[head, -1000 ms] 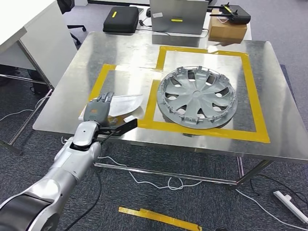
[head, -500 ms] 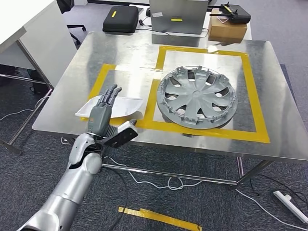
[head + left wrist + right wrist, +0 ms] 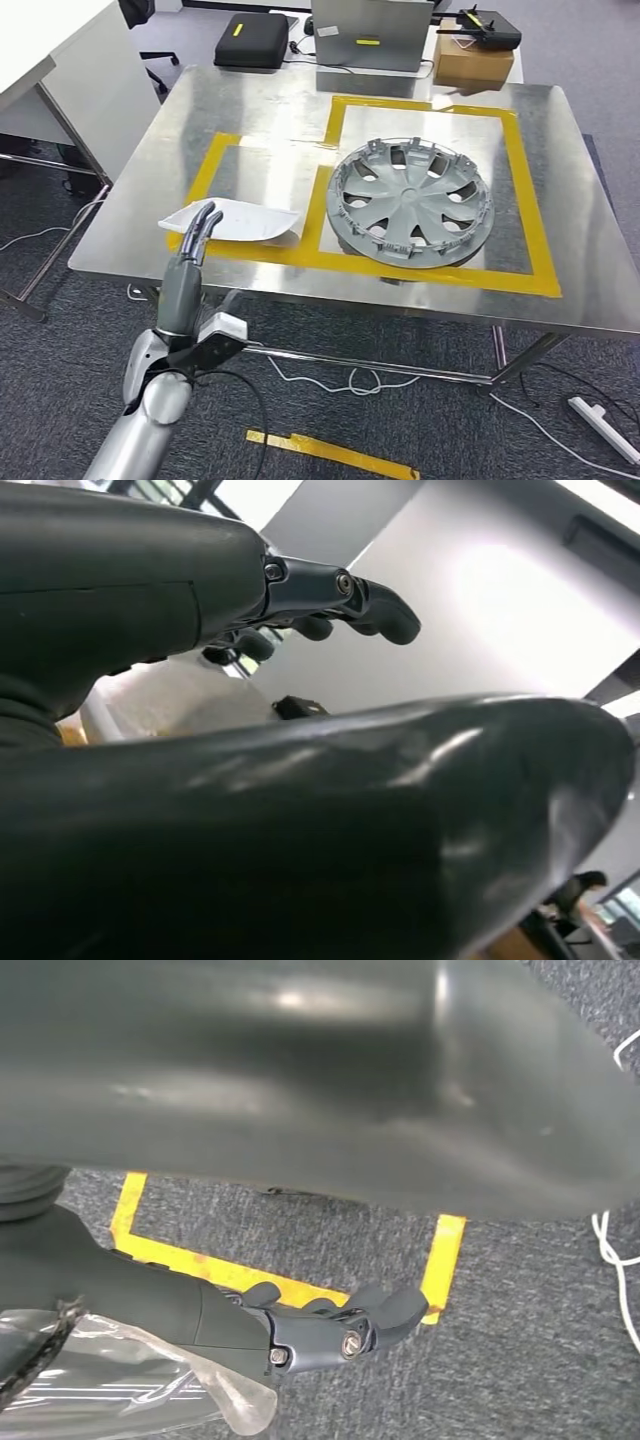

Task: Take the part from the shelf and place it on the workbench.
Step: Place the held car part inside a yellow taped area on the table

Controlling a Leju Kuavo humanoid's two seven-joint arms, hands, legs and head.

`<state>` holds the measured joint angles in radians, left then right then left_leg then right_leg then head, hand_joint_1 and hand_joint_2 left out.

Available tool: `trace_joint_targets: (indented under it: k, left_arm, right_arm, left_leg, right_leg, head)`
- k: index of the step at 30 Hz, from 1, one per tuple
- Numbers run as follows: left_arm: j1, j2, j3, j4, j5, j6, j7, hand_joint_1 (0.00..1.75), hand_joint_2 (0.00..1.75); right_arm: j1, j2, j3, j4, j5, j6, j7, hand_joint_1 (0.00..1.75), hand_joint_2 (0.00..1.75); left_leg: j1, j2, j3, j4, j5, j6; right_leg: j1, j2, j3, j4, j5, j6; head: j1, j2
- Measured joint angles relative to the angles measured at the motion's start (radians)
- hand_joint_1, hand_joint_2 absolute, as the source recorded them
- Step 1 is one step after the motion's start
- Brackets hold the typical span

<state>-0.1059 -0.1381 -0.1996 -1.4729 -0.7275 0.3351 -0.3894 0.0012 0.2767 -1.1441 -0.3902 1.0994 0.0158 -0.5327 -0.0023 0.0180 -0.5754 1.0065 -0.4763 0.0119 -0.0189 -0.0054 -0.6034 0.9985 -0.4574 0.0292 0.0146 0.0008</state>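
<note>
A white bagged part (image 3: 230,221) lies on the steel workbench (image 3: 249,120), just beside the grey wheel cover (image 3: 411,200), placement apparently done. The left hand (image 3: 185,275) hangs near the bench edge, fingers extended, empty. The right hand (image 3: 226,1325) is empty.

head view high, wrist views close

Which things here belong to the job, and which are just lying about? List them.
Job: white bagged part, workbench, left robot hand.
Lying about: hubcap, black case, laptop, cardboard box.
</note>
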Motion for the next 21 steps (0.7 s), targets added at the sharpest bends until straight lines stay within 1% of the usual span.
trace_joint_targets:
  k: [1,2,3,4,5,6,7,8,9,10,11,12,13,14,16,17,18,19,20,21]
  left_arm:
    - [0.028,0.003,0.007,-0.022,0.041,0.004,-0.028,0.00,0.00]
    - [0.056,0.006,0.018,-0.044,0.086,0.010,-0.056,0.00,0.00]
    - [0.084,0.008,0.033,-0.062,0.133,0.016,-0.086,0.00,0.00]
    - [0.109,0.008,0.051,-0.075,0.180,0.021,-0.111,0.00,0.00]
    - [0.133,0.008,0.071,-0.085,0.226,0.023,-0.132,0.00,0.00]
    - [0.155,0.007,0.097,-0.090,0.272,0.023,-0.151,0.00,0.00]
    - [0.175,0.005,0.124,-0.094,0.312,0.024,-0.166,0.00,0.00]
    - [0.194,0.002,0.155,-0.095,0.348,0.024,-0.180,0.00,0.00]
    - [0.211,-0.004,0.191,-0.096,0.381,0.025,-0.193,0.00,0.00]
    - [0.224,-0.011,0.230,-0.095,0.410,0.026,-0.203,0.00,0.00]
    - [0.234,-0.020,0.272,-0.095,0.439,0.021,-0.210,0.00,0.00]
    - [0.241,-0.029,0.315,-0.093,0.470,0.012,-0.214,0.00,0.00]
    - [0.244,-0.037,0.358,-0.088,0.503,-0.004,-0.216,0.00,0.00]
    - [0.245,-0.046,0.405,-0.077,0.537,-0.026,-0.216,0.00,0.00]
    - [0.246,-0.062,0.501,-0.038,0.590,-0.069,-0.218,0.00,0.00]
    - [0.246,-0.070,0.547,-0.015,0.604,-0.085,-0.220,0.00,0.00]
    - [0.246,-0.077,0.586,0.005,0.610,-0.095,-0.220,0.00,0.00]
    - [0.244,-0.084,0.622,0.025,0.612,-0.101,-0.216,0.00,0.00]
    - [0.238,-0.089,0.656,0.049,0.613,-0.106,-0.211,0.00,0.00]
    - [0.230,-0.094,0.692,0.078,0.614,-0.112,-0.205,0.00,0.00]
  right_arm:
    - [0.001,0.006,-0.006,-0.007,0.004,0.003,0.002,0.00,0.00]
    - [0.001,0.010,-0.011,-0.014,0.009,0.007,0.005,0.00,0.00]
    - [0.002,0.014,-0.018,-0.022,0.015,0.010,0.007,0.00,0.00]
    - [0.004,0.017,-0.024,-0.029,0.021,0.012,0.010,0.00,0.00]
    - [0.004,0.019,-0.030,-0.036,0.027,0.015,0.014,0.00,0.00]
    - [0.005,0.023,-0.037,-0.043,0.034,0.017,0.019,0.00,0.00]
    - [0.006,0.026,-0.043,-0.051,0.040,0.020,0.025,0.00,0.00]
    - [0.007,0.030,-0.049,-0.060,0.047,0.023,0.030,0.00,0.00]
    - [0.009,0.034,-0.055,-0.068,0.054,0.026,0.036,0.00,0.00]
    - [0.010,0.037,-0.060,-0.075,0.061,0.028,0.041,0.00,0.00]
    - [0.011,0.040,-0.064,-0.081,0.068,0.028,0.046,0.00,0.00]
    - [0.010,0.045,-0.068,-0.085,0.075,0.028,0.051,0.00,0.00]
    - [0.010,0.049,-0.071,-0.088,0.083,0.028,0.055,0.00,0.00]
    - [0.009,0.052,-0.073,-0.090,0.089,0.027,0.060,0.00,0.00]
    - [0.010,0.054,-0.080,-0.092,0.102,0.025,0.068,0.00,0.00]
    - [0.011,0.055,-0.084,-0.093,0.107,0.024,0.071,0.00,0.00]
    - [0.012,0.056,-0.087,-0.094,0.110,0.023,0.073,0.00,0.00]
    - [0.013,0.056,-0.090,-0.095,0.114,0.022,0.074,0.00,0.00]
    - [0.014,0.057,-0.093,-0.097,0.118,0.022,0.075,0.00,0.00]
    - [0.014,0.057,-0.096,-0.098,0.123,0.021,0.076,0.00,0.00]
  left_leg:
    - [-0.001,0.000,0.003,-0.006,0.003,0.009]
    - [0.001,0.003,0.011,-0.019,0.011,0.015]
    - [0.004,0.005,0.020,-0.035,0.021,0.021]
    - [0.007,0.007,0.027,-0.049,0.030,0.024]
    - [0.010,0.010,0.030,-0.056,0.035,0.025]
    - [0.011,0.010,0.029,-0.057,0.037,0.027]
    - [0.011,0.010,0.025,-0.055,0.037,0.025]
    - [0.013,0.010,0.022,-0.053,0.038,0.023]
    - [0.015,0.010,0.018,-0.049,0.038,0.018]
    - [0.020,0.010,0.014,-0.043,0.037,0.010]
    - [0.024,0.009,0.008,-0.032,0.034,0.000]
    - [0.027,0.008,0.002,-0.020,0.030,-0.012]
    - [0.029,0.007,-0.005,-0.006,0.026,-0.023]
    - [0.029,0.005,-0.010,0.004,0.024,-0.031]
    - [0.032,0.003,-0.015,0.009,0.030,-0.041]
    - [0.035,0.003,-0.017,0.010,0.029,-0.044]
    - [0.038,0.001,-0.024,0.021,0.015,-0.046]
    - [0.039,0.000,-0.037,0.049,-0.014,-0.046]
    - [0.038,-0.002,-0.057,0.099,-0.056,-0.044]
    - [0.036,-0.004,-0.078,0.167,-0.104,-0.039]
  right_leg:
    - [-0.001,0.000,0.003,-0.005,0.003,0.005]
    - [0.000,0.000,0.003,-0.005,0.000,0.007]
    - [0.002,0.001,0.000,0.003,-0.011,0.009]
    - [0.002,0.002,-0.010,0.031,-0.035,0.011]
    - [0.001,0.003,-0.030,0.081,-0.070,0.013]
    - [-0.002,0.004,-0.055,0.146,-0.108,0.017]
    - [-0.005,0.004,-0.079,0.208,-0.138,0.022]
    - [-0.009,0.004,-0.091,0.248,-0.152,0.027]
    - [-0.014,0.003,-0.085,0.250,-0.148,0.033]
    - [-0.021,0.002,-0.057,0.210,-0.126,0.041]
    - [-0.028,0.002,-0.016,0.143,-0.102,0.050]
    - [-0.031,0.005,0.020,0.083,-0.085,0.057]
    - [-0.032,0.009,0.045,0.042,-0.076,0.054]
    - [-0.031,0.013,0.055,0.025,-0.076,0.047]
    - [-0.026,0.018,0.051,0.034,-0.072,0.019]
    - [-0.023,0.018,0.046,0.037,-0.068,0.009]
    - [-0.020,0.018,0.039,0.037,-0.062,-0.001]
    - [-0.017,0.017,0.032,0.037,-0.055,-0.010]
    - [-0.013,0.016,0.023,0.036,-0.048,-0.019]
    - [-0.008,0.015,0.014,0.036,-0.041,-0.025]
  head:
    - [-0.001,0.000]
    - [-0.002,0.000]
    - [-0.002,0.000]
    - [-0.001,0.000]
    - [0.000,0.000]
    - [0.000,0.000]
    - [0.000,0.000]
    - [-0.001,0.000]
    - [-0.001,0.000]
    - [-0.001,0.000]
    - [-0.001,0.000]
    - [0.001,0.000]
    - [0.000,0.000]
    - [-0.001,0.000]
    - [-0.006,0.000]
    - [-0.008,0.000]
    - [-0.010,0.000]
    - [-0.012,0.000]
    - [-0.014,0.000]
    - [-0.016,0.000]
